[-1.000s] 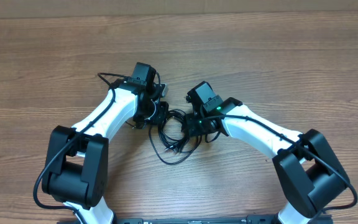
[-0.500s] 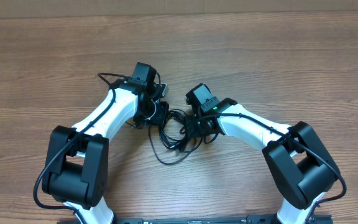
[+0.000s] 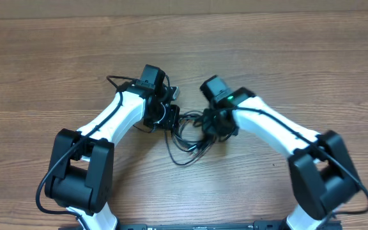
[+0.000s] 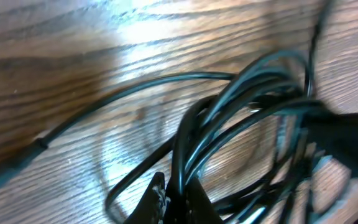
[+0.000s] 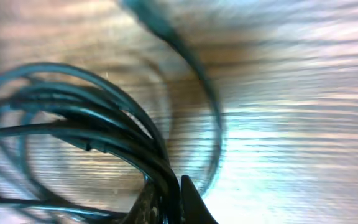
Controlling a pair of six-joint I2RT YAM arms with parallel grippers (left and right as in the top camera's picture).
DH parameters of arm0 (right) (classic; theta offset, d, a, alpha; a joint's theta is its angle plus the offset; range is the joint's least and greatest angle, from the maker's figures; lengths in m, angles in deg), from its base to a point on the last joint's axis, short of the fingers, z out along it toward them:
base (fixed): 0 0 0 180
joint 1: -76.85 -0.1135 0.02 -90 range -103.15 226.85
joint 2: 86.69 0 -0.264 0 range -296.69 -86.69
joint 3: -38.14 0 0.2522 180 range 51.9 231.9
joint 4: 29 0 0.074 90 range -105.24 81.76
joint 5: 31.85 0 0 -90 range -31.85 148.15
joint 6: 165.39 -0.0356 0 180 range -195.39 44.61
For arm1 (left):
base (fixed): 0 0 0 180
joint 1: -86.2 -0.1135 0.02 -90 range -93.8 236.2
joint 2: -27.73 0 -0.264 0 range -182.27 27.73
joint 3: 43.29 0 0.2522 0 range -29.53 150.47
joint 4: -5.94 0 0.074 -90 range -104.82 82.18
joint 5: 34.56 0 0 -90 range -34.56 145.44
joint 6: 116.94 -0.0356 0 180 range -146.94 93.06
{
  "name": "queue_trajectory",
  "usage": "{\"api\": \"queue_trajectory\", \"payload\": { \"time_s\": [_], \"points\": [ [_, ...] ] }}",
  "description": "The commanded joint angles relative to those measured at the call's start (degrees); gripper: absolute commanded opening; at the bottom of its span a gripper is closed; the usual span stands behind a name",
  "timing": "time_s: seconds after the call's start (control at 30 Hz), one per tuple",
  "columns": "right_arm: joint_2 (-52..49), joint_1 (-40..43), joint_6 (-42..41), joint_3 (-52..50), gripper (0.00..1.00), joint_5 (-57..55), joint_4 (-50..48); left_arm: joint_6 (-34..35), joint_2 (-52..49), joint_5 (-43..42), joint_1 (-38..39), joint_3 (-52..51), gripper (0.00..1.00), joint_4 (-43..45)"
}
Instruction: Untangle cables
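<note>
A tangle of thin black cables (image 3: pixel 189 135) lies on the wooden table between my two arms, with loops hanging toward the front. My left gripper (image 3: pixel 169 118) is shut on the bundle's left side; in the left wrist view several strands (image 4: pixel 241 99) run up from between the fingertips (image 4: pixel 179 202). My right gripper (image 3: pixel 214 122) is shut on the bundle's right side; in the right wrist view the cables (image 5: pixel 79 124) sweep left from between its fingertips (image 5: pixel 169 199). The bundle is stretched between the grippers.
The wooden table (image 3: pixel 299 64) extends all around. A thicker black arm cable (image 3: pixel 117 82) loops beside the left wrist. Both white arms reach in from the front corners.
The right gripper has shifted a little to the right; the left gripper and the cable bundle are about where they were. The bundle looks more stretched and its front loop is smaller.
</note>
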Motion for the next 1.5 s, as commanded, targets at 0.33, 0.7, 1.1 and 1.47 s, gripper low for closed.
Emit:
{"api": "queue_trajectory", "payload": {
  "time_s": [0.33,0.7,1.1,1.47],
  "points": [
    [11.21,7.87,-4.13,1.11,0.04,-17.62,9.57,0.22,-0.42,5.88,-1.79,0.76,0.04,-1.16],
    [11.21,15.50,-5.49,1.09,0.48,-16.59,15.32,0.22,-0.42,5.86,-2.10,0.76,0.04,-1.36],
    [11.19,8.07,20.39,0.02,0.51,11.93,2.56,0.24,-0.39,5.86,-2.10,0.76,0.04,-0.90],
    [10.01,0.07,18.40,-10.19,0.41,11.74,-14.25,0.24,-0.42,5.86,-2.10,0.76,0.04,-0.63]
  ]
}}
